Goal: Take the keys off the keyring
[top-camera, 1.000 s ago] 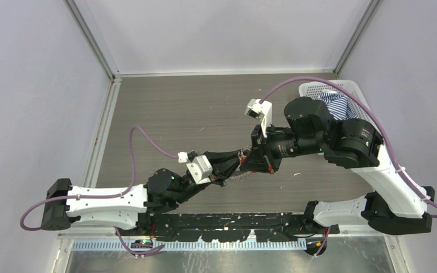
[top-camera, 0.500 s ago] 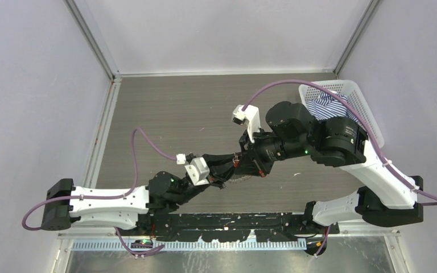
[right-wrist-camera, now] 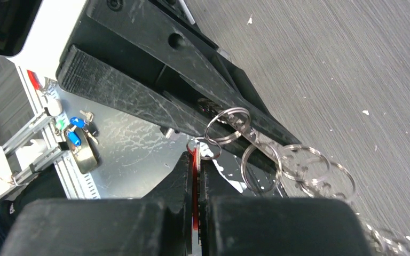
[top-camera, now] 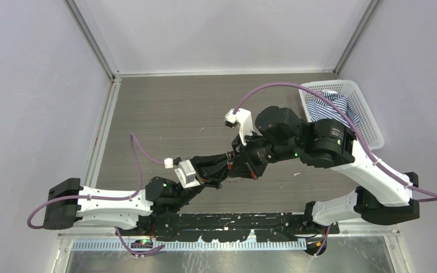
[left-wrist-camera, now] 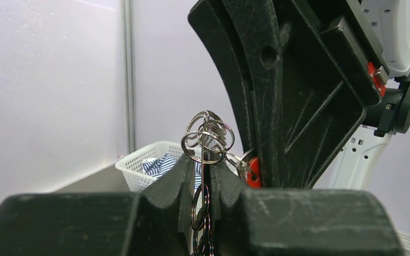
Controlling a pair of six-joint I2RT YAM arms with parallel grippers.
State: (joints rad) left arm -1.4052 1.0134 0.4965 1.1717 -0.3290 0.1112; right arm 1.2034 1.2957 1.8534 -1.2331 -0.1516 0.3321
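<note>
Left gripper (left-wrist-camera: 205, 166) clamps the keyring (left-wrist-camera: 209, 138) — right gripper (right-wrist-camera: 197, 160) pinches one red-headed key (left-wrist-camera: 253, 174), both closed.

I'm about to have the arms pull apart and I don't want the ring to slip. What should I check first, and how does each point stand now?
1. Left gripper shut on the keyring: ok.
2. Right gripper shut on the red-headed key: ok.
3. Red-headed key free of the keyring: not ok, they are linked.
4. Keyring's loose end clear of the table: cannot tell.
5. Basket apart from both grippers: ok.
</note>
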